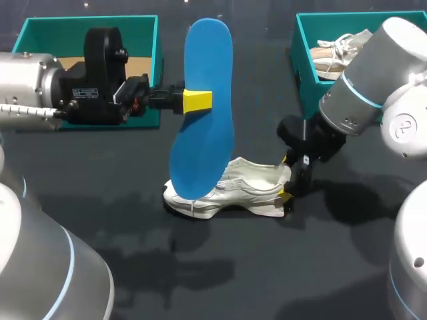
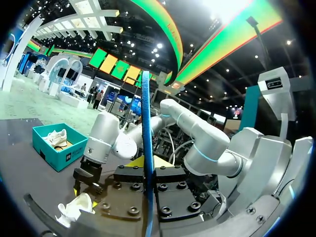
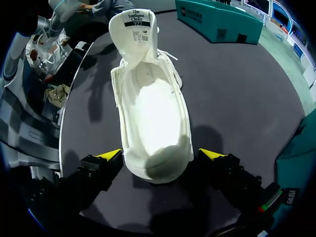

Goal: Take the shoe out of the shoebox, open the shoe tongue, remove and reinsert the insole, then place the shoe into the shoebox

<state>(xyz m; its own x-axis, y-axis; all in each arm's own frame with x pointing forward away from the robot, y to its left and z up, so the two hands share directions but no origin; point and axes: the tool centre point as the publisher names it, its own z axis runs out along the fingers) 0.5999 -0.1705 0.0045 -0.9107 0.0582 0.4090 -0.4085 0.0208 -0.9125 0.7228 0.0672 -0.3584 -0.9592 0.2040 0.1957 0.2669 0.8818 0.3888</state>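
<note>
Mid-frame, the left gripper point(image 1: 198, 101) is clamped on the upright blue insole point(image 1: 203, 143), which hides part of the shoe point(image 1: 250, 190). The right gripper point(image 3: 162, 154) stands apart, straddling its heel on the worktop point(image 1: 333, 267).

The left arm point(image 1: 40, 90) comes in level, wrist straight, raised above the white shoe point(image 1: 247, 190). The left gripper point(image 1: 197, 101) points sideways over the shoe's toe end. Both of its yellow-tipped fingers are pinched on the middle of an upright blue insole point(image 1: 207, 60). The right arm point(image 1: 373, 73) slopes down to the shoe's heel. The right gripper point(image 1: 287, 179) points at the heel with its fingers point(image 3: 111, 154) spread wide, one on each side of the heel and not clearly touching it.
</note>
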